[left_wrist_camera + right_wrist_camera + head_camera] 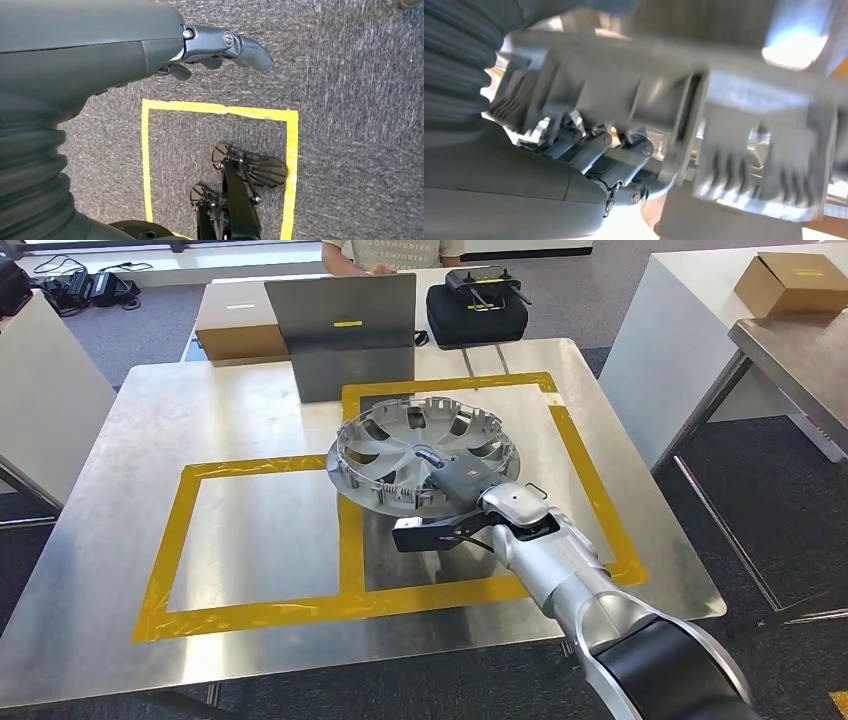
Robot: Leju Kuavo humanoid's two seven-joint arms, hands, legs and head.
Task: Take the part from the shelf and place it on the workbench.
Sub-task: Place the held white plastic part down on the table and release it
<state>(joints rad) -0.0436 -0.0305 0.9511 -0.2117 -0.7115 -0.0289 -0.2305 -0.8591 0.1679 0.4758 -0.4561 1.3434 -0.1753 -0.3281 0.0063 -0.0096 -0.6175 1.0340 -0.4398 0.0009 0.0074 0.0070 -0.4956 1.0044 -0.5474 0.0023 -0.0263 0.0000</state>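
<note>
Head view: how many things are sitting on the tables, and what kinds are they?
Wheel cover, by the right robot hand: 1
Cardboard boxes: 2
Grey metal stand: 1
Black case: 1
Black controller on the case: 1
Total: 6

Bare workbench (pixel 120 490) left of wheel cover (pixel 425 450); upright panel (pixel 345 335) behind.

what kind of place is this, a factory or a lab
Probably a robot test lab or workshop, not a working factory: a steel workbench marked with yellow tape, a wheel cover by the right hand, and carpet.
</note>
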